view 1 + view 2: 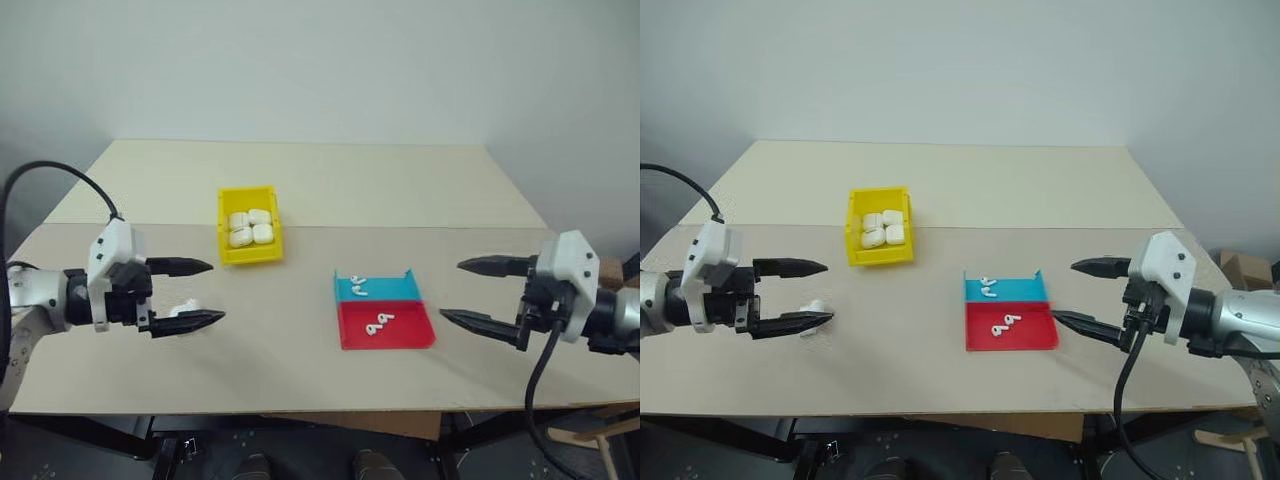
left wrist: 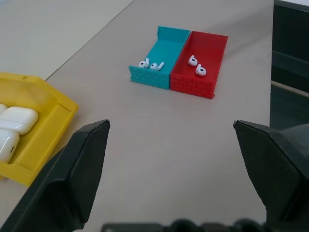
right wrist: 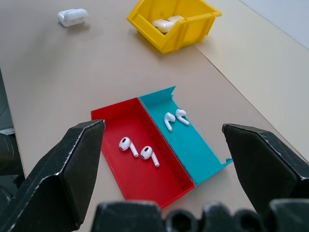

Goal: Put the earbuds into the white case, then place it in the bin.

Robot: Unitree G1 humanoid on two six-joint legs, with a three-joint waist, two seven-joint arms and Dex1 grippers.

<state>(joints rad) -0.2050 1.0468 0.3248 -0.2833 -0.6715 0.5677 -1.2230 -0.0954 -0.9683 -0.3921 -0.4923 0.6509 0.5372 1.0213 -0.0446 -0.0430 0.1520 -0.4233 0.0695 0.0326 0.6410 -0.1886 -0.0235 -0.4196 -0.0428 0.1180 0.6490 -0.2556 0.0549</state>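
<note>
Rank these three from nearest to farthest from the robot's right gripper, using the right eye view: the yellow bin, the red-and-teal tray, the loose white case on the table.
From the right gripper:
1. Red-and-teal tray, right beside its lower finger, near the table's middle.
2. Yellow bin, farther back and toward the left, with white cases inside.
3. Loose white case, far left, by the left gripper.

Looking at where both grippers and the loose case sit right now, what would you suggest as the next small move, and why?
Probably lower the left gripper onto the white case lying on the table just under it. Both grippers are open and empty, and the earbuds lie in the red-and-teal tray near the right gripper. The bin already holds four cases, so this loose one looks like the one to fill.
</note>
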